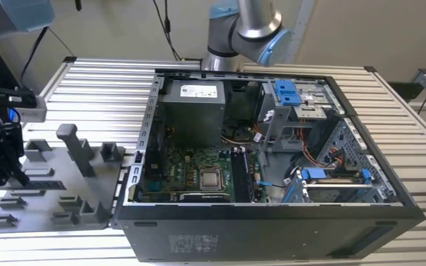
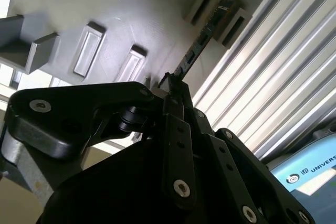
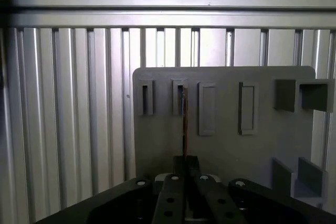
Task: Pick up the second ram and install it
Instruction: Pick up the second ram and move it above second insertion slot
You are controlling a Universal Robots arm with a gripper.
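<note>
The jaws are clenched on one end of the ram (image 2: 201, 38). It is held in the air above the grey tray (image 1: 50, 169) at the exterior view's lower left, its far end clear of the blocks. The open case (image 1: 272, 238) sits just beside the tray on the slatted tabletop (image 1: 102, 88).

Open computer case (image 1: 272, 230) sits on the slatted metal table (image 1: 102, 94), motherboard (image 1: 183, 172) exposed, grey slotted tray (image 3: 231, 150) just beside it
</note>
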